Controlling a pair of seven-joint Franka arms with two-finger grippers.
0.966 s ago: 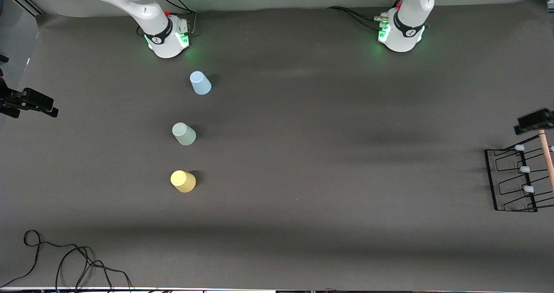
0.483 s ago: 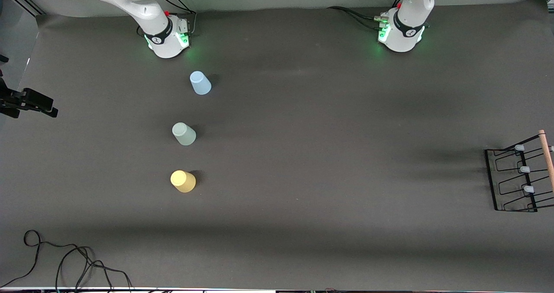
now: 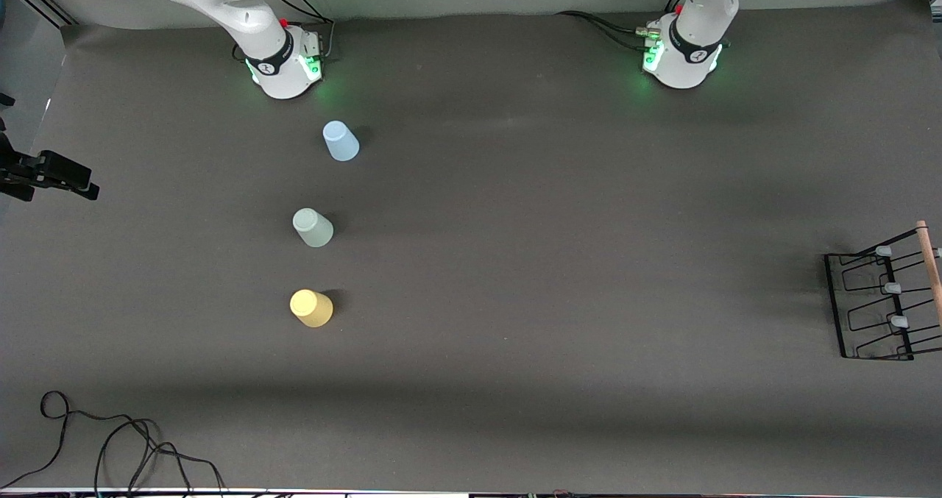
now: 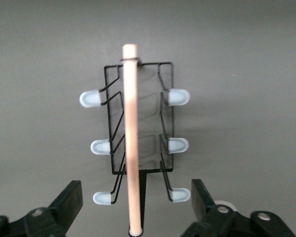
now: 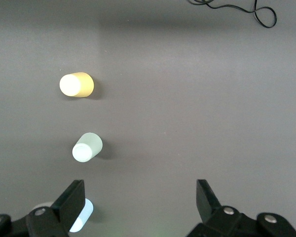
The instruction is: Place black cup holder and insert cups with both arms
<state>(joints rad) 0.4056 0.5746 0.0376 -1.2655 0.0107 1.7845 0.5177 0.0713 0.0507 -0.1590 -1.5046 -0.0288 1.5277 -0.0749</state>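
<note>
The black cup holder (image 3: 876,307) stands at the left arm's end of the table, partly cut off by the view's edge. Its wooden rod handle (image 4: 130,133) runs between pale-capped pegs (image 4: 178,97). My left gripper (image 4: 135,190) is open and empty, high over the holder with the rod between its fingers; it is out of the front view. The light blue cup (image 3: 341,142), pale green cup (image 3: 313,228) and yellow cup (image 3: 311,308) stand in a row near the right arm's base. My right gripper (image 5: 140,190) is open and empty, high over the table beside the blue cup (image 5: 81,215).
A black cable (image 3: 110,439) lies coiled at the table's front corner at the right arm's end. My black right gripper (image 3: 48,174) sticks in at that end's edge. The dark mat (image 3: 559,262) stretches between cups and holder.
The left gripper, seen a second ago over the holder's handle at the front view's edge, has gone out of that view. Cups, holder and right arm have not moved.
</note>
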